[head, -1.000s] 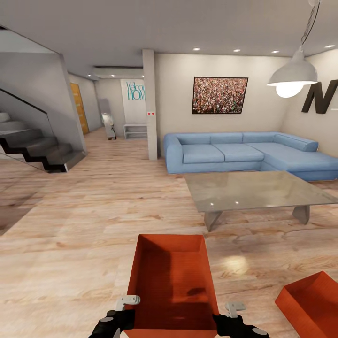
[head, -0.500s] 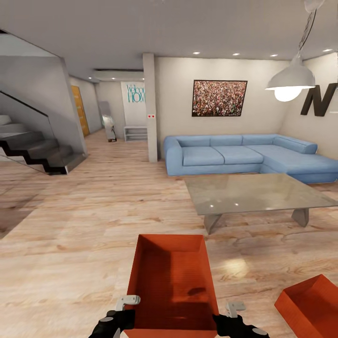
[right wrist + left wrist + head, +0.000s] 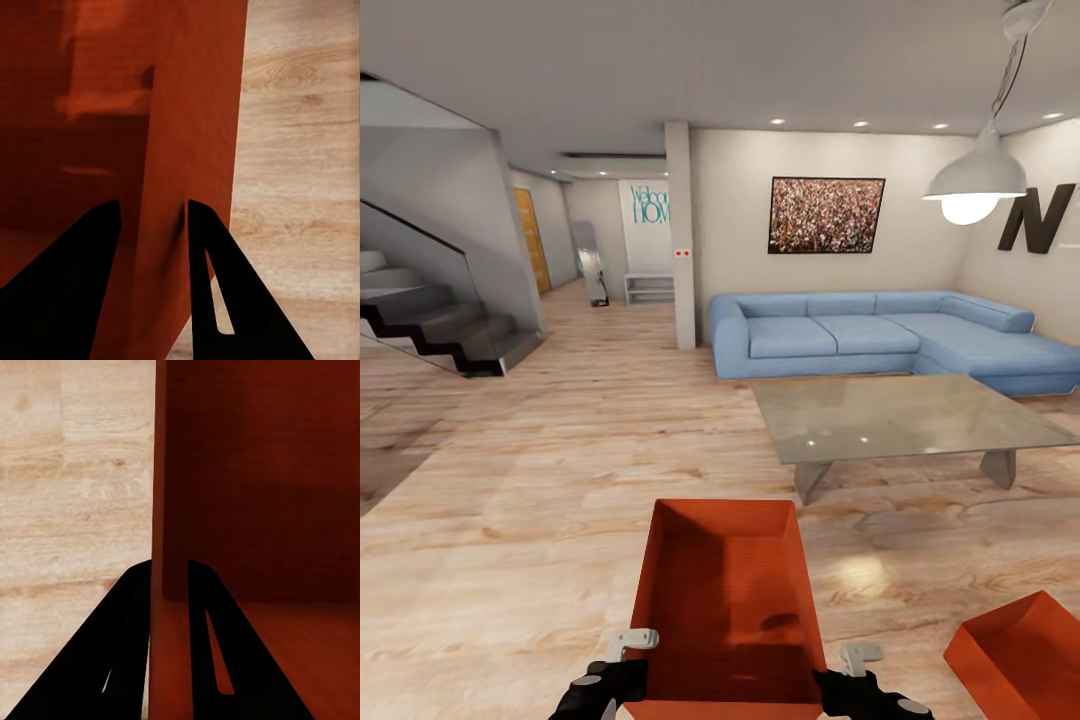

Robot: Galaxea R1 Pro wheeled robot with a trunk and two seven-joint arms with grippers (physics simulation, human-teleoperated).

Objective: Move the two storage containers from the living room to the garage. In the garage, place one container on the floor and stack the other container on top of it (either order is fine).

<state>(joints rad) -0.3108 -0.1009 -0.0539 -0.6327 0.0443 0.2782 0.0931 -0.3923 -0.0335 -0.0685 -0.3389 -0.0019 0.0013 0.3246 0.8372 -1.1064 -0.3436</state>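
Note:
One orange-red storage container (image 3: 726, 600) is held low in front of me over the living room's light wood planks (image 3: 540, 520), its open top facing up. My left gripper (image 3: 638, 672) is shut on its left wall; in the left wrist view the left gripper (image 3: 169, 576) has one black finger on each side of that wall (image 3: 157, 472). My right gripper (image 3: 830, 680) is shut on the right wall, and the right wrist view shows the right gripper (image 3: 152, 211) clamped the same way. The second storage container (image 3: 1025, 655) lies on the planks at the lower right.
A grey low table (image 3: 900, 415) stands ahead to the right, with the blue corner sofa (image 3: 890, 335) behind it and a white pendant lamp (image 3: 975, 180) above. A pillar (image 3: 680, 240) stands mid-room. Dark stairs (image 3: 440, 330) rise at the left. A hallway with an orange door (image 3: 530, 240) runs back left.
The whole picture has shifted a little, so the camera moved: the room's furniture sits slightly lower in view. The held container and both grippers keep their place in the picture.

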